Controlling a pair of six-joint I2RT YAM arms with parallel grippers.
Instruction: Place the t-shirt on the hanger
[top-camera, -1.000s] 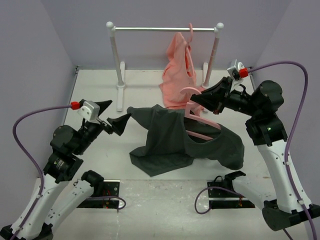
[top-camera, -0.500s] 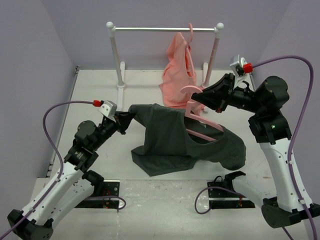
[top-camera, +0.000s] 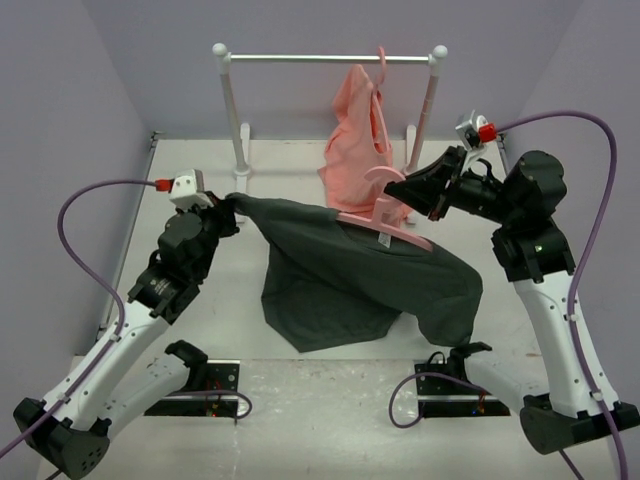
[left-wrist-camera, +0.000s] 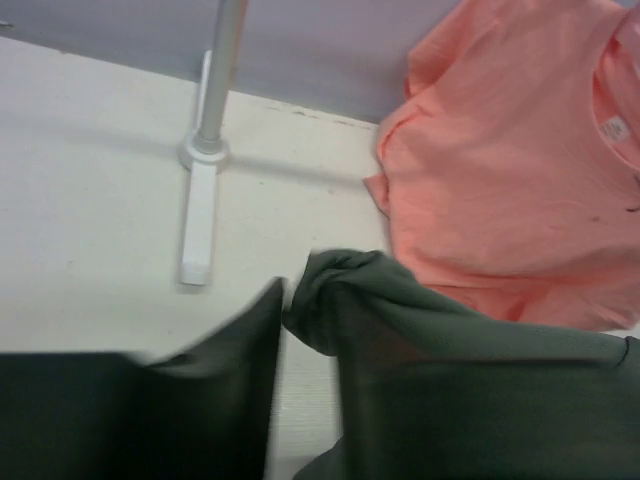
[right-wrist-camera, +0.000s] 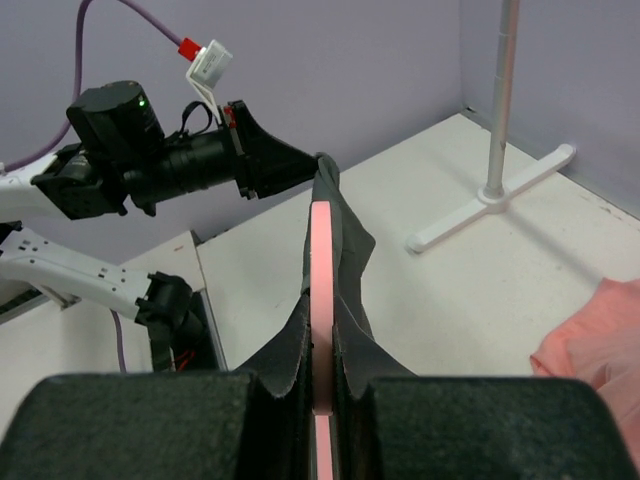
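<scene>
Dark grey t-shirt (top-camera: 350, 275): one. Salmon-pink garment (top-camera: 355, 140): one.
Pink hangers: two. One hanger (right-wrist-camera: 321, 300) inside t-shirt, second hanger (top-camera: 381, 62) hooked on rack.
White clothes rack (top-camera: 300, 58): one. Two uprights, one bar.
Robot arms: two. Left arm (top-camera: 150, 300), right arm (top-camera: 545, 290).
Purple cables (top-camera: 105, 187): two.
Black base plates (top-camera: 218, 380): two.
Desk (top-camera: 190, 170): one.

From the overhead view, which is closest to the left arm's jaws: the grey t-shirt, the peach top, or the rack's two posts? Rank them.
1. Grey t-shirt: pinched in the jaws.
2. Rack's left post: just behind.
3. Peach top: back, centre-right.
4. Rack's right post: far right.
</scene>
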